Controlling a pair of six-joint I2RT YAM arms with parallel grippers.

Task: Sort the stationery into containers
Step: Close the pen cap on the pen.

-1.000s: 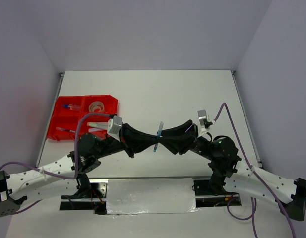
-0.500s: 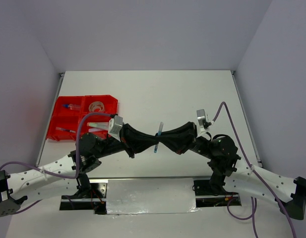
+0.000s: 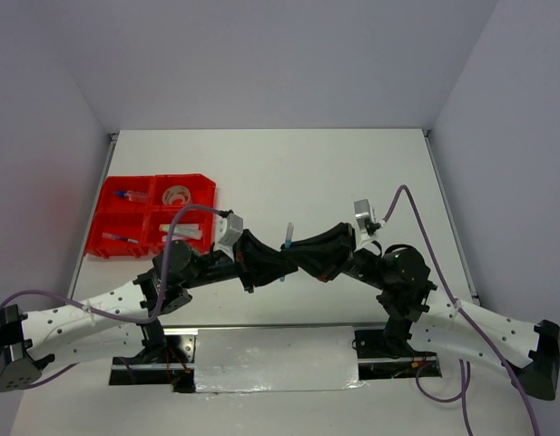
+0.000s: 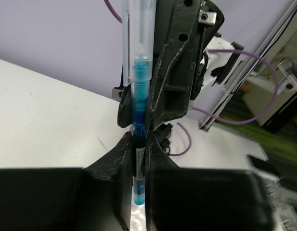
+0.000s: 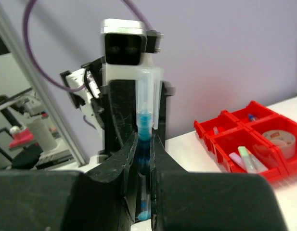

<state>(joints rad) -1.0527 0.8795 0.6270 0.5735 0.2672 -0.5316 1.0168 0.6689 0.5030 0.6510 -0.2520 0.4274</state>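
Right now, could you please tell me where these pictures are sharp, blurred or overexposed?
Top external view: evenly lit and sharp, though the red tray is oversaturated and tints the wall beside it; left wrist view: the blue pen looks slightly smeared, the background soft; right wrist view: the pen is blurrier, the background at left blurred.

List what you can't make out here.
- Top view: blue pen's middle hidden by left hand and right hand.
- Left wrist view: pen's upper end cut off; left hand's grip unclear.
- Right wrist view: red tray cut by right edge.
- Top view: tray contents too small.
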